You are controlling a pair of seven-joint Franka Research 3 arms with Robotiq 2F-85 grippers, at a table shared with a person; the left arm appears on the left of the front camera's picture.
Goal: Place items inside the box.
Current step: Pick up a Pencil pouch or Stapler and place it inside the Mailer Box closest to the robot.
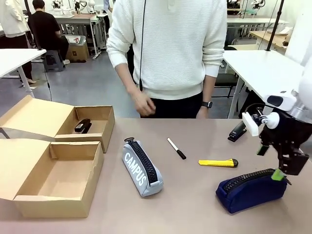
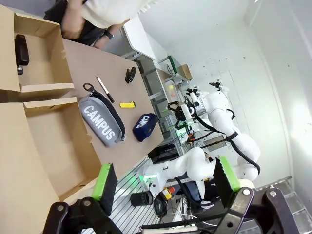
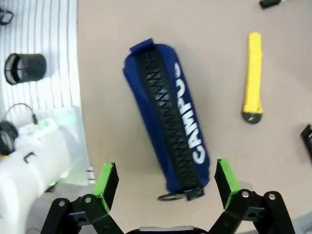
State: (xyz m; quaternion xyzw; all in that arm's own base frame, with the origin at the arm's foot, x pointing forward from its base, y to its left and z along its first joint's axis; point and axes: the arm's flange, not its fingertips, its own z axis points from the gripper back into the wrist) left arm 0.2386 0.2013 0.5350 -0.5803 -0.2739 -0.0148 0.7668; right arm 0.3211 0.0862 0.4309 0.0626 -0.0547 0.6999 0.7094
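Observation:
Two open cardboard boxes stand at the table's left: the far box (image 1: 105, 122) holds a black stapler (image 1: 83, 126), while nothing lies in the near box (image 1: 95, 168). On the table lie a grey "CAMPUS" pencil case (image 1: 142, 168), a black marker (image 1: 176, 148), a yellow utility knife (image 1: 218, 163), a second stapler (image 1: 237, 131) and a navy pencil case (image 1: 251, 190). My right gripper (image 3: 166, 180) hangs open well above the navy pencil case (image 3: 168, 112), its fingers on either side of the zipper-pull end. High off the table's near edge, my left gripper (image 2: 165, 178) is open and holds nothing.
A person in a white sweater stands at the far edge, one hand (image 1: 144, 105) lowered near the table. In the right wrist view the table's edge runs along the left, with a black cylinder (image 3: 24, 68) beyond it. Bare tabletop lies between the grey case and the knife.

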